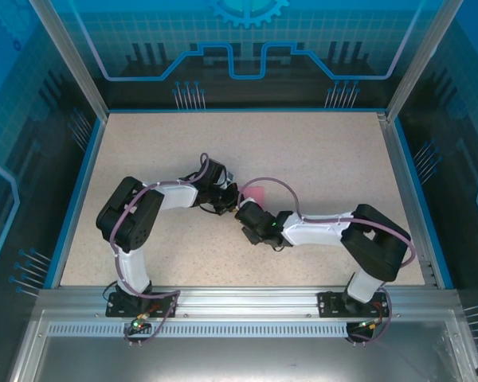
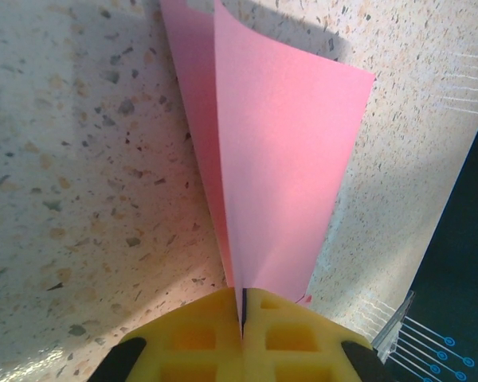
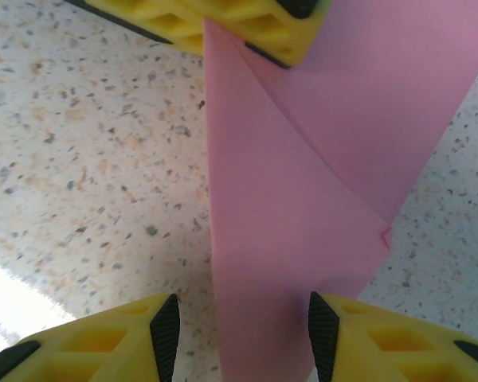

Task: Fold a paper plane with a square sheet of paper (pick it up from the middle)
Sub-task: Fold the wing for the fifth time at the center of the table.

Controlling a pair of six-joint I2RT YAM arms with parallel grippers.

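Between both claws, above the table (image 1: 319,159): folded pink paper (image 2: 279,159). Pinched tight by left claw (image 2: 243,318). Straddled by right claw (image 3: 239,326), spread, not touching.

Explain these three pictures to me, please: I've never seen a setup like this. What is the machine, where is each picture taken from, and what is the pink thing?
The machine is two small robot arms bolted side by side at the near edge of a speckled table. The wide picture comes from a fixed camera above and behind them. The other two come from cameras on the wrists, so each shows its own yellow fingers at the bottom.

The pink thing is the sheet of paper, partly folded, with a diagonal crease visible in the right wrist view. The left gripper is shut on one end of it, its fingers pressed together with the paper pinched between them. The right gripper stands open astride the paper's other end, its pads on either side, not pinching it.
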